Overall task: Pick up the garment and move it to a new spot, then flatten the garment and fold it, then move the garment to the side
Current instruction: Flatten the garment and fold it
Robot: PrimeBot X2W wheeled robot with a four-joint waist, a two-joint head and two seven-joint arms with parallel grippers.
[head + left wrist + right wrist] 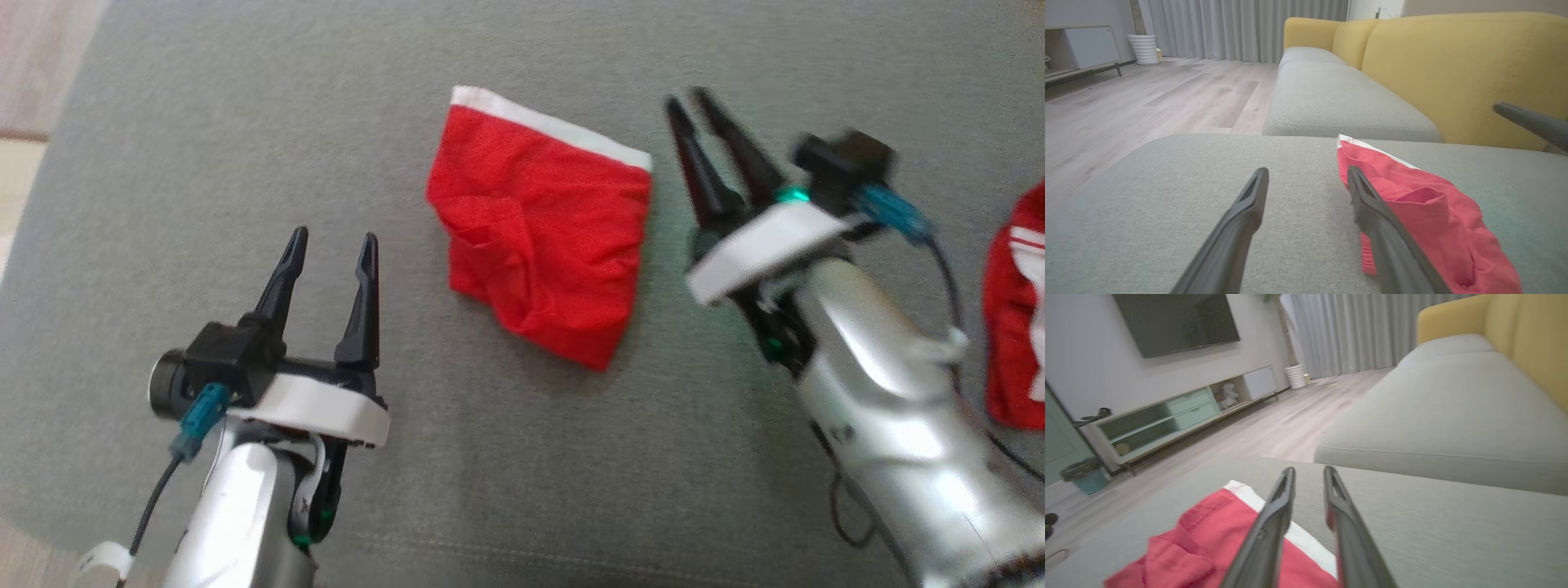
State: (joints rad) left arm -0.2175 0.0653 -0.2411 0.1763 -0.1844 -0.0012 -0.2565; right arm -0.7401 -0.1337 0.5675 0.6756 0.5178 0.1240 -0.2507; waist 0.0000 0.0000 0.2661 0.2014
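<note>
A red garment point(539, 237) with a white waistband lies crumpled and partly folded in the middle of the grey cushion point(522, 474). My left gripper point(335, 237) hovers to its left, open and empty. In the left wrist view the garment point(1433, 216) lies just right of that gripper point(1307, 171). My right gripper point(687, 98) is just off the garment's right edge near the waistband, its fingers a narrow gap apart with nothing between them. Seen from the right wrist, the garment point(1208, 543) lies under and left of the right gripper point(1309, 469).
Another red and white cloth point(1016, 327) lies at the cushion's right edge. A yellow sofa back point(1453, 69) rises behind the grey seat. Wooden floor point(1147, 98) and a low TV cabinet point(1167, 416) lie beyond the cushion's far edge.
</note>
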